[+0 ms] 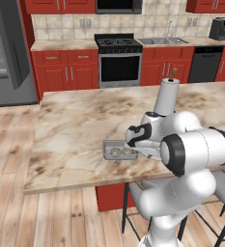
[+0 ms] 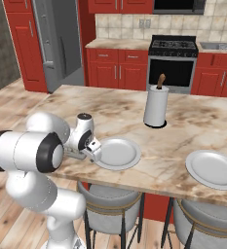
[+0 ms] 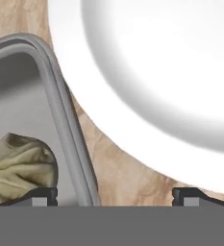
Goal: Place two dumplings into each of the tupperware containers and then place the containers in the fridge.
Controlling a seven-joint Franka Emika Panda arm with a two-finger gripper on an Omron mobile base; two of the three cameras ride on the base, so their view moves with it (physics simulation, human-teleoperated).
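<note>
Your gripper point(image 3: 114, 196) sits low over the counter point(image 1: 75, 130), jaws spread wide, one tip on each side of the container point(image 1: 115, 150) wall: the left tip inside, just above a dumpling point(image 3: 18, 166), the right tip outside over bare counter. It holds nothing; I cannot tell whether the tips touch the rim. My judgement: you straddle the wall to pinch it and lift the container for the fridge point(image 1: 7, 48), which stands well apart at 10 o'clock with its door open. The near plate point(image 2: 116, 152) lies just beside the container at 3 o'clock, so lift straight up. A paper towel roll point(image 2: 156, 106) stands beyond, a second plate point(image 2: 215, 168) further right.
</note>
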